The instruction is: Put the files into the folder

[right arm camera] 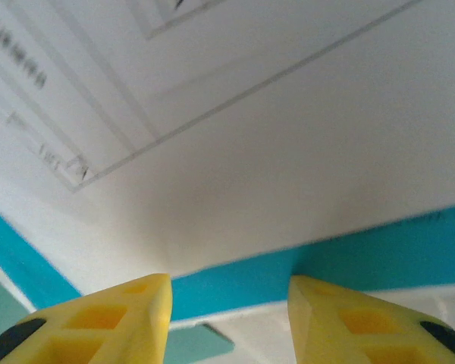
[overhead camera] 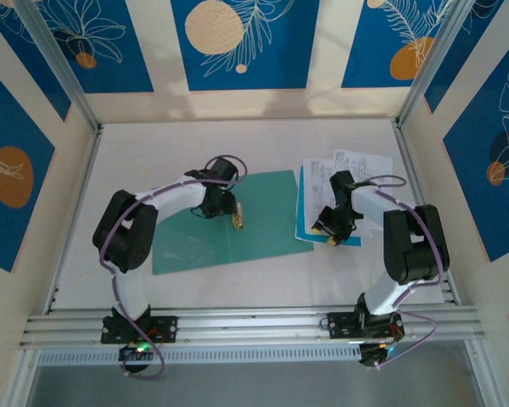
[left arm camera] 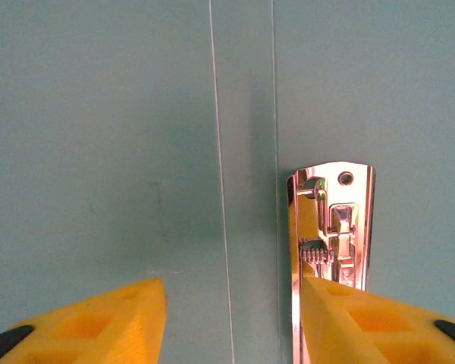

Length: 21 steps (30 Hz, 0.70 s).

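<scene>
The teal-green folder [overhead camera: 267, 212] lies flat and open on the table, left of centre. My left gripper [overhead camera: 237, 217] hovers low over its inner face [left arm camera: 98, 152], jaws open, the crease line running between them. A shiny metal clip [left arm camera: 332, 224] on the folder lies at the right fingertip [left arm camera: 364, 322]. The files [overhead camera: 356, 165], white printed sheets on a light-blue sheet [overhead camera: 304, 216], lie to the right of the folder. My right gripper [overhead camera: 331, 235] is low over their near edge, open, with the white sheet [right arm camera: 288, 152] and blue sheet [right arm camera: 379, 254] beneath.
A corner of the folder [right arm camera: 201, 345] lies just beyond the blue sheet's edge. White table [overhead camera: 237, 144] stretches behind the folder and papers. Metal frame rails [overhead camera: 254, 322] run along the near edge, and walls close in on the left, right and back.
</scene>
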Each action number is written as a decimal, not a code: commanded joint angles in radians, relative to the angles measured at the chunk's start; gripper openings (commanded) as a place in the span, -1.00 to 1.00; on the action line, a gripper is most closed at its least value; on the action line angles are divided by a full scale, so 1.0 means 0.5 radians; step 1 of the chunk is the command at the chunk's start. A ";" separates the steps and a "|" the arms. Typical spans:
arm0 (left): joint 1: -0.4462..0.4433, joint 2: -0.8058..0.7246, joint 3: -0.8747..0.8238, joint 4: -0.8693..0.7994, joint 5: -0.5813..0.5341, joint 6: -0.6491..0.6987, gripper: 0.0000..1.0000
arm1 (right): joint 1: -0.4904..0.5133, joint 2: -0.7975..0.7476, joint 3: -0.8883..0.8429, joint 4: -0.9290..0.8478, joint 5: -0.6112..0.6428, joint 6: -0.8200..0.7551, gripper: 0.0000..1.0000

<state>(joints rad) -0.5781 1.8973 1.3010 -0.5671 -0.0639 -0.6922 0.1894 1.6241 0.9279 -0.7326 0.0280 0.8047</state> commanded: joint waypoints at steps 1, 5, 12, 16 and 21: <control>-0.019 0.083 0.081 -0.046 0.004 0.144 -0.03 | 0.157 -0.153 0.150 -0.149 0.179 0.026 -0.07; -0.019 0.154 0.131 -0.036 0.017 0.175 -0.06 | 0.266 -0.080 0.322 -0.166 0.197 0.079 -0.11; -0.018 0.164 0.080 0.033 0.029 0.167 -0.11 | 0.313 0.345 0.644 -0.067 0.075 0.105 -0.72; -0.019 0.162 0.061 0.054 0.045 0.164 -0.13 | 0.306 0.507 0.785 -0.071 0.080 0.093 -0.82; -0.017 0.159 0.058 0.060 0.053 0.168 -0.13 | 0.295 0.642 0.832 -0.110 0.109 0.093 -0.90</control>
<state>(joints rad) -0.5854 1.9606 1.3426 -0.5507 -0.0486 -0.6243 0.3401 1.9259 1.3270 -0.7486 0.0795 0.8463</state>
